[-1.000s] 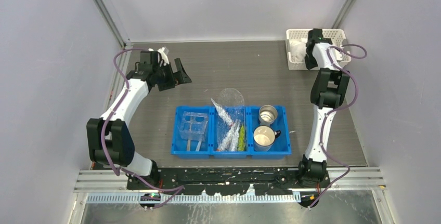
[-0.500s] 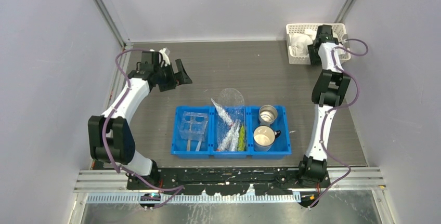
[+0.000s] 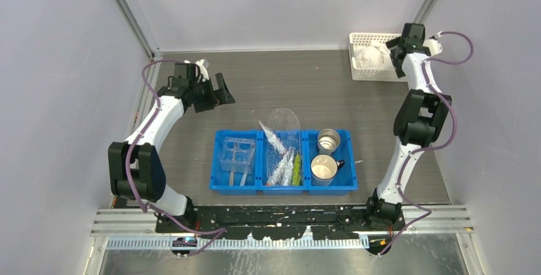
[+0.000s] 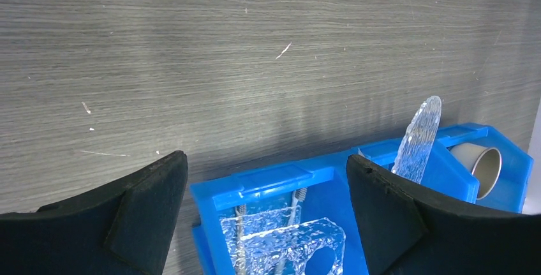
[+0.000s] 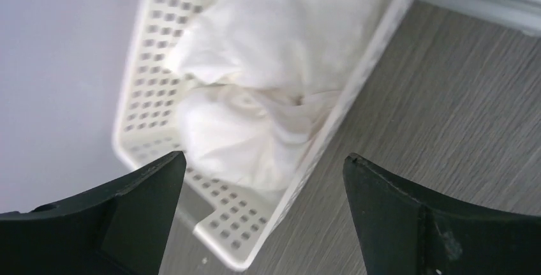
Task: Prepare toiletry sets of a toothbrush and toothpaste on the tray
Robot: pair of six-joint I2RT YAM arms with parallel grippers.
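Here, my left end effector [image 4: 265, 159] and right end effector [image 5: 265, 156] both gape empty, while the toiletry packets [image 3: 281, 160], likely light, crinkly and slippery, lie in the blue bin's [image 3: 284, 190] middle compartment beside the clear tray [image 3: 237, 154]; I'd pinch one mid-length.

I see a holder [image 3: 237, 154] in the left compartment of the bin [image 3: 220, 187]. It is small, clear plastic with moulded recesses, and sits toward the compartment's far end. My left wrist view catches only its far part [image 4: 287, 249], glinting and see-through.

The toothpaste tubes lie in the middle compartment, bunched together lengthwise: slim clear-wrapped packets tapering to a point. One on the right has green contents [image 3: 296, 168]; the ones beside it look whitish. One packet lies slanted, its tip toward the far left corner. A taller clear piece [image 3: 284, 122] rises behind them; I take it for the tray.
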